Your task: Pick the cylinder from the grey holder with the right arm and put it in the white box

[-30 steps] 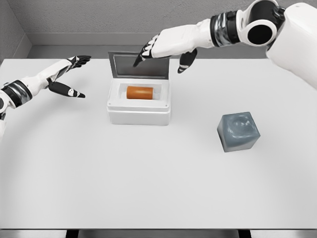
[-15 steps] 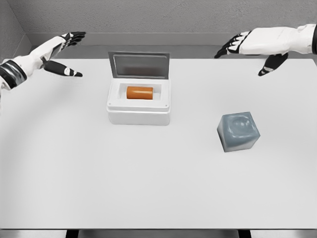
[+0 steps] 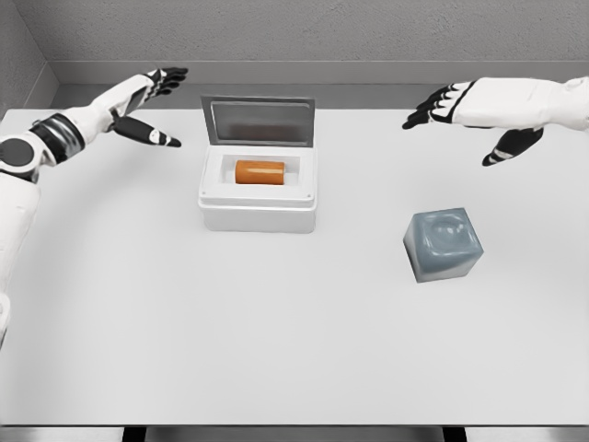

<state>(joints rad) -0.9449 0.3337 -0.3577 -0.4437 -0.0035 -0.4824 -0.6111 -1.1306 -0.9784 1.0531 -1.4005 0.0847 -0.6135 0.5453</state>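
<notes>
An orange cylinder [image 3: 259,171] lies on its side inside the white box [image 3: 259,208], whose grey lid [image 3: 260,122] stands open behind it. The grey holder [image 3: 444,243] sits on the table to the right, its top recess bare. My right hand [image 3: 467,124] hovers above the far right of the table, beyond the holder, fingers spread and holding nothing. Over the far left of the table my left hand [image 3: 158,103] floats, fingers spread, left of the box.
The white table [image 3: 276,350] runs to a grey back wall. Its front edge lies along the bottom of the view.
My right hand pulled back from over the box to the far right, then sank slightly. My left hand rose, then moved right toward the box.
</notes>
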